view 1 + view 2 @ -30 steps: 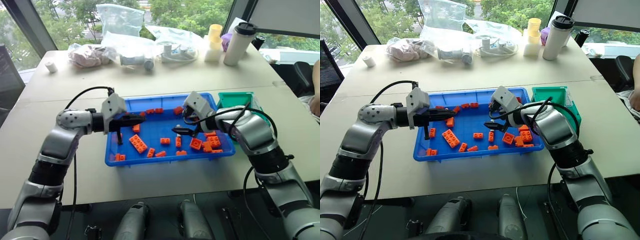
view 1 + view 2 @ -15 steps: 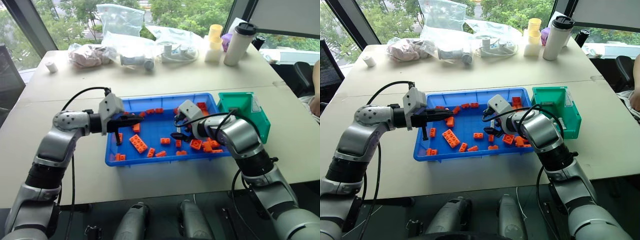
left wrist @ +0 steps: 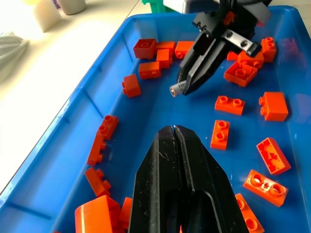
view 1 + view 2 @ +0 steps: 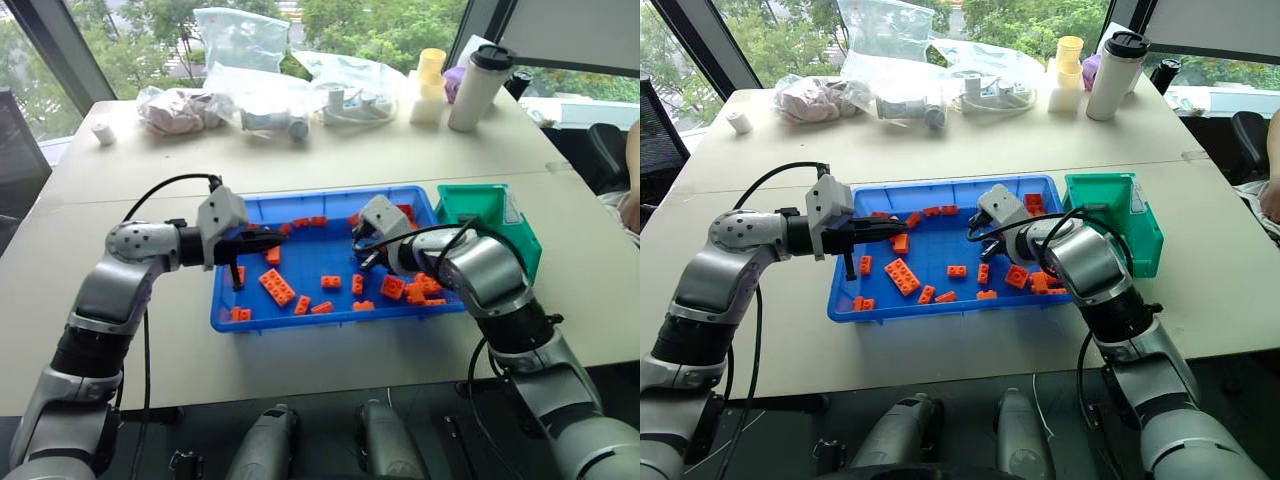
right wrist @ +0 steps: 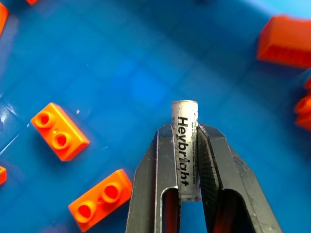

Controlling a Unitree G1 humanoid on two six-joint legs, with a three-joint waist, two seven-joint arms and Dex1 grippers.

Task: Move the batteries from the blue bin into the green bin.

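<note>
Batteries: one slim silver-grey cylinder (image 5: 185,145), light, rigid and slick, sits clamped along its length in the right end effector (image 5: 187,141) above the shallow blue plastic bin (image 4: 300,312). The left end effector (image 3: 174,130) is clenched empty.

A slim silver-grey battery (image 5: 186,150) with black lettering is clamped between the two black fingers (image 5: 214,165) of the right gripper (image 5: 185,133), its end sticking out past their tips, above the blue bin (image 4: 300,205). The green bin (image 4: 497,205) stands beside.
</note>
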